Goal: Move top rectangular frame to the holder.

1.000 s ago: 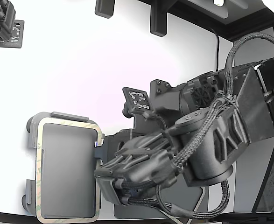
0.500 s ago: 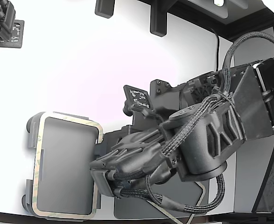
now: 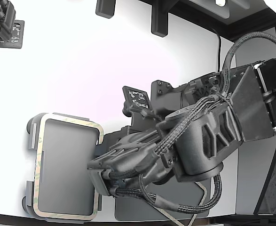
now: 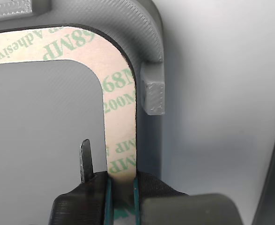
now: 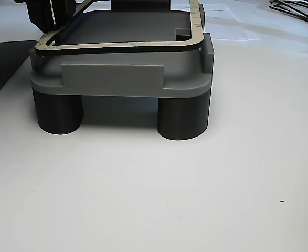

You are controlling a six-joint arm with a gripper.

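The top rectangular frame point(image 3: 38, 165), a thin beige outline with green printing, lies over the light grey holder point(image 3: 30, 141) at the lower left of the exterior view. My gripper point(image 3: 98, 178) pinches the frame's long side nearest the arm. In the wrist view the gripper point(image 4: 122, 185) is shut on the frame point(image 4: 119, 93), one finger on each side of the strip, close to a raised tab of the holder point(image 4: 153, 96). The other view shows the frame point(image 5: 195, 29) on top of the holder point(image 5: 112, 79). I cannot tell whether it sits fully down inside the tabs.
A dark grey mat point(image 3: 128, 214) lies under my arm, with a pale frame corner point(image 3: 205, 192) showing on it. A second arm point(image 3: 1, 26) sits at the exterior view's top left. Dark fixtures point(image 3: 159, 21) stand along the far edge. The holder rests on dark round legs point(image 5: 182, 118).
My gripper and the frame have shifted slightly toward the exterior view's left and up, bringing the frame more squarely over the holder. The grip has stayed shut.
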